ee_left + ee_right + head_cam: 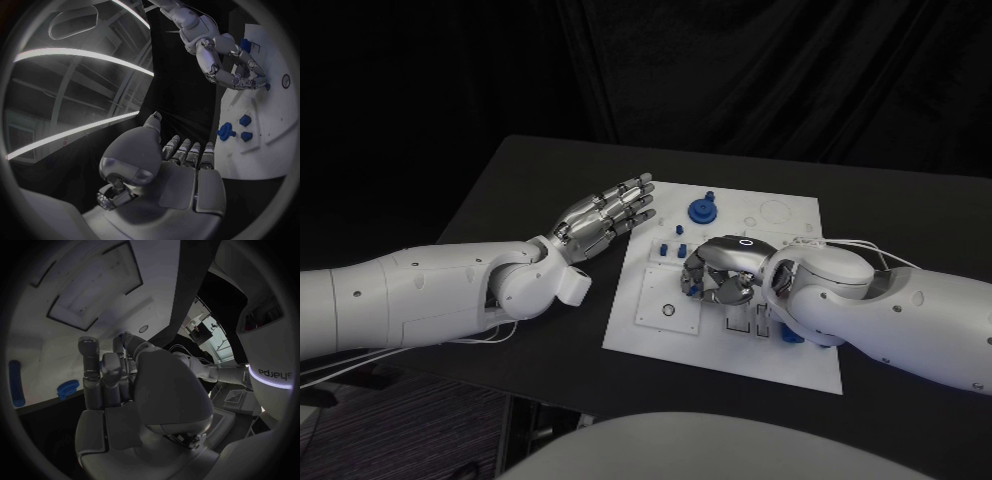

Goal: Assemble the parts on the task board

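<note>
Black table (pixel 516 180); one task board (pixel 790 215); two hands over it.

Robotics lab test cell: black table (pixel 516 200) backed by black curtains (pixel 776 70), white task board (pixel 798 215) with blue parts (pixel 702 209), long ceiling light strips (pixel 81 54), framed ceiling panels (pixel 94 285).
</note>
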Tool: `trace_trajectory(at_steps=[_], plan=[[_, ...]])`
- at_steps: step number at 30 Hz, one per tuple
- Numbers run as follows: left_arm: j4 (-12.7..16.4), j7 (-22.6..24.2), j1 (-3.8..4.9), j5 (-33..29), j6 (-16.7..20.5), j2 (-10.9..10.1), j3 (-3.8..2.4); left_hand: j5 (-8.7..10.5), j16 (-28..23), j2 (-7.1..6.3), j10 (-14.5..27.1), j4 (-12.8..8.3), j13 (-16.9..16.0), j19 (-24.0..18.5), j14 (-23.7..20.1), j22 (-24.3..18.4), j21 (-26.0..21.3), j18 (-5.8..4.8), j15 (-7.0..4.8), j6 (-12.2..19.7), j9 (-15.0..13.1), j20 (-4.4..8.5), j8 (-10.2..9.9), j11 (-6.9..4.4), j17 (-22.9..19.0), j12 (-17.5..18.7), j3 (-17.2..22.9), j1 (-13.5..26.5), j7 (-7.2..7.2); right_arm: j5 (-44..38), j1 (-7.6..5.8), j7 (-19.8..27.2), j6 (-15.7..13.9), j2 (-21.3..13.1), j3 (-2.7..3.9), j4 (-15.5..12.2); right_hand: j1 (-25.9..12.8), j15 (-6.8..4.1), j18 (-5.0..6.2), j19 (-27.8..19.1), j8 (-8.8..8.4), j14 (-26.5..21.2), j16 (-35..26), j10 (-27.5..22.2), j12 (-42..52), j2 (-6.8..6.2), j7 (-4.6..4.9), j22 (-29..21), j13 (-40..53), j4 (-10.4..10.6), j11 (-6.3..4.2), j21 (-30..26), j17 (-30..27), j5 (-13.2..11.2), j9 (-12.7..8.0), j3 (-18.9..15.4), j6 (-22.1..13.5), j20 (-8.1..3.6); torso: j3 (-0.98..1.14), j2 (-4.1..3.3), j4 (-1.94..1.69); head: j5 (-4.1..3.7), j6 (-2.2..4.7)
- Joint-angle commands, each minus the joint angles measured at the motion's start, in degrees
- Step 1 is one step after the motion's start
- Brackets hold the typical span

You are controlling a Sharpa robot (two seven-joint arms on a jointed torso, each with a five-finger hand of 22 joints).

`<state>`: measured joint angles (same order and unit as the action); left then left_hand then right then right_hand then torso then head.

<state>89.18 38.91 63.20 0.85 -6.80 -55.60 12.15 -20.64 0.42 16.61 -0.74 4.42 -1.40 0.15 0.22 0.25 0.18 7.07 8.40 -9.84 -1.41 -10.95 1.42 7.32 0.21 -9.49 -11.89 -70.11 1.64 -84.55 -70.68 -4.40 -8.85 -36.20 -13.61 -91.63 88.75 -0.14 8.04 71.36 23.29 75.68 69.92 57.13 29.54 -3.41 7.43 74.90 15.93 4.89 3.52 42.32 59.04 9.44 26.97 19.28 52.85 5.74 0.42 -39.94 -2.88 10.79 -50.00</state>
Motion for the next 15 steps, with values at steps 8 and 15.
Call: trace_trajectory(at_steps=[8, 15], plan=[[0.0, 1.7, -0.18, -0.1, -1.0, 0.2, -0.05, -0.20, 0.4, 0.13, -0.2, 0.1, -0.1, 0.1, 0.0, 0.1, 0.0, -0.54, 0.44, 0.0, -0.1, -0.40, 0.1, 0.39, 0.1, -0.3, 0.3, -0.7, 0.37, -0.6, 0.24, -1.3, 1.0, 0.3, 0.03, 0.3, 0.0, -0.31, 0.54, 0.2, -0.23, 0.0, 0.1, 0.4, -0.1, 0.13, -0.01, 3.7, 0.0, 0.1, -0.02, -0.1, 0.0, -0.4, -0.1, -0.3, 0.3, -0.12, -0.01, -0.03, -0.03, -0.12, 0.00], [-0.1, 1.6, -0.21, -0.1, -1.1, 0.2, -0.05, -0.20, 0.4, 0.13, -0.2, 0.1, -0.1, 0.1, 0.0, 0.1, 0.0, -0.54, 0.44, 0.0, -0.1, -0.40, 0.1, 0.39, 0.1, -0.3, 0.3, -0.7, 0.37, -0.6, 0.31, -1.9, 2.0, 0.6, 0.02, 0.4, -0.3, -0.07, 0.64, -0.1, -2.17, -0.2, -0.2, -0.2, -0.8, -0.12, 0.24, 3.5, -0.2, 0.6, 0.31, -1.2, -0.5, -0.8, -1.3, -0.6, -1.0, 0.00, -0.01, -0.02, 0.00, -0.03, 0.00]])
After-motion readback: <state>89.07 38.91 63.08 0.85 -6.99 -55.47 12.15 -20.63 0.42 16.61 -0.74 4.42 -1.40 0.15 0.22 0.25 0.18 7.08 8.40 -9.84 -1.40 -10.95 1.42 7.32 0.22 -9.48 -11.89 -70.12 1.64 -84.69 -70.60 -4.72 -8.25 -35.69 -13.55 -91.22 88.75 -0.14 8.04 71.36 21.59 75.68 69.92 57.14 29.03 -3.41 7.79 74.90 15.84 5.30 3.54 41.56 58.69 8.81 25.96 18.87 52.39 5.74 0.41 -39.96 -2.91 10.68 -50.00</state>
